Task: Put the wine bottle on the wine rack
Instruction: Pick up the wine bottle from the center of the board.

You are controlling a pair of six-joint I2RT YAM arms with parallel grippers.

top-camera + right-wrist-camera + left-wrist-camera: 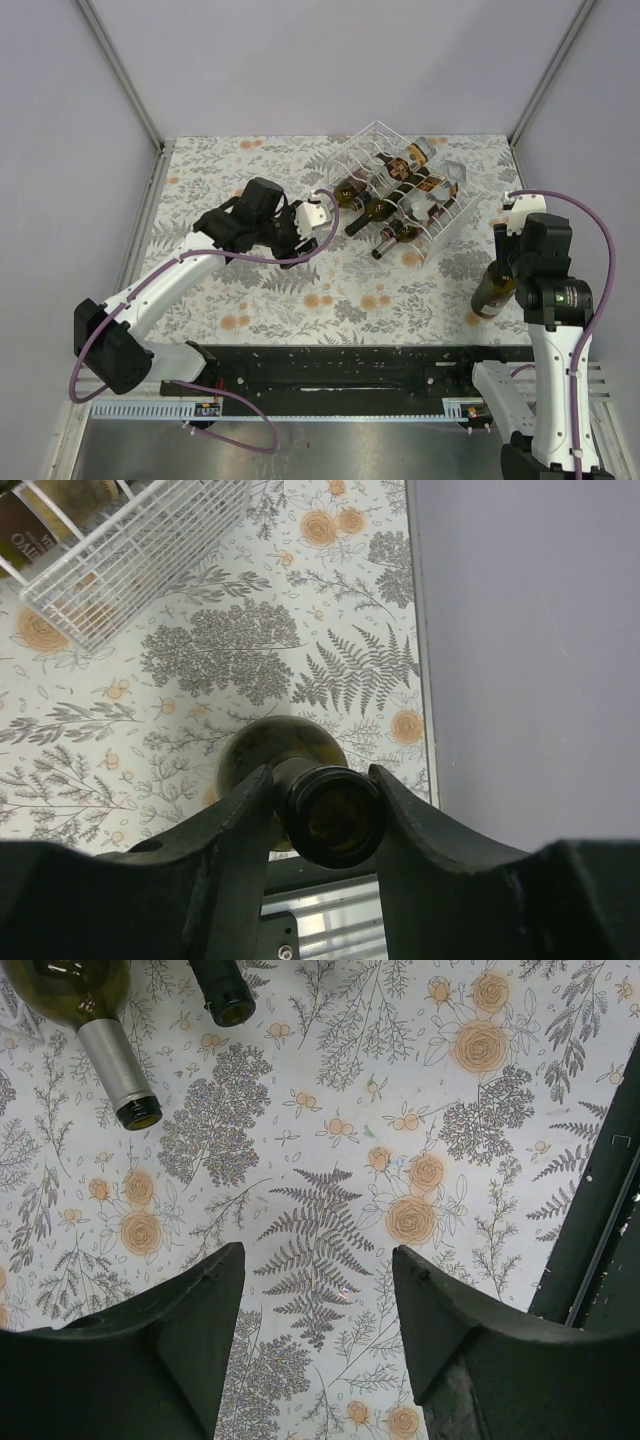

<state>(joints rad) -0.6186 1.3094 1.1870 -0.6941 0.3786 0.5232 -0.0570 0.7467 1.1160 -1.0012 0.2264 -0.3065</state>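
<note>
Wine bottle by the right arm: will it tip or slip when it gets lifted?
Probably tippy: the wine bottle stands upright, tall on a small base. Its smooth neck may slip between the fingers of the right pincer. It looks like glass, so likely breakable.

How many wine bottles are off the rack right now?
1. The wine bottle stands upright on the right, its neck pinched in the right gripper. All others visible lie in the wine rack; more may be hidden from these views.

Floral table bears wine rack and 1 upright wine bottle.
</note>
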